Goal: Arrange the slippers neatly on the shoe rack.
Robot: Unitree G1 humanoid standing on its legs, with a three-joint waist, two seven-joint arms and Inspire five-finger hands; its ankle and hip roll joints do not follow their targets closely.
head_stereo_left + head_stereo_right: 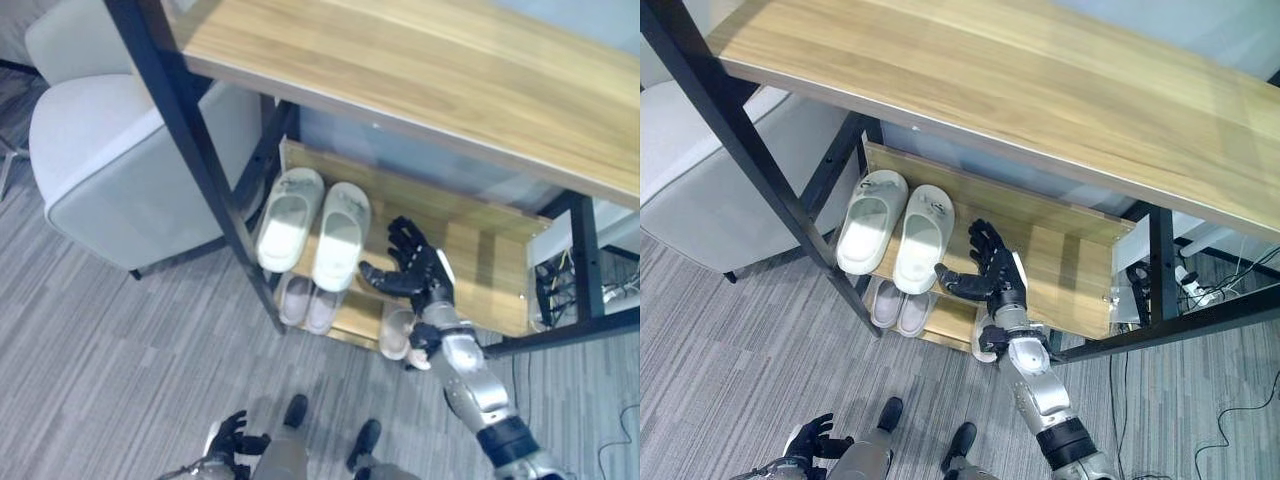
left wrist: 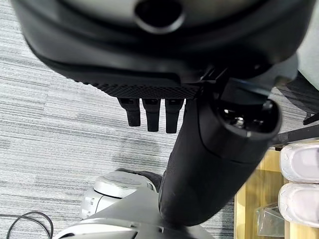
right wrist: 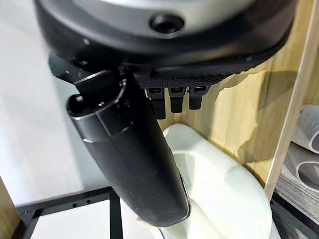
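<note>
Left eye view is showing the right hand (image 1: 415, 268) hovering with fingers spread wide above the shoe rack (image 1: 480, 255), holding nothing, just beside two white slippers (image 1: 312, 230) lying paired on the shelf. Left hand (image 1: 232, 435) is hanging low over the floor, fingers relaxed.

White slippers (image 1: 315, 228) paired on shoe rack (image 1: 480, 262); right hand (image 1: 418, 270) open beside them.

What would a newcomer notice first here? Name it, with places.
The white slippers side by side on the rack's middle shelf stand out first. Just right of them the right robot hand hovers open over the bare shelf. A pinkish pair sits on the shelf below.
</note>
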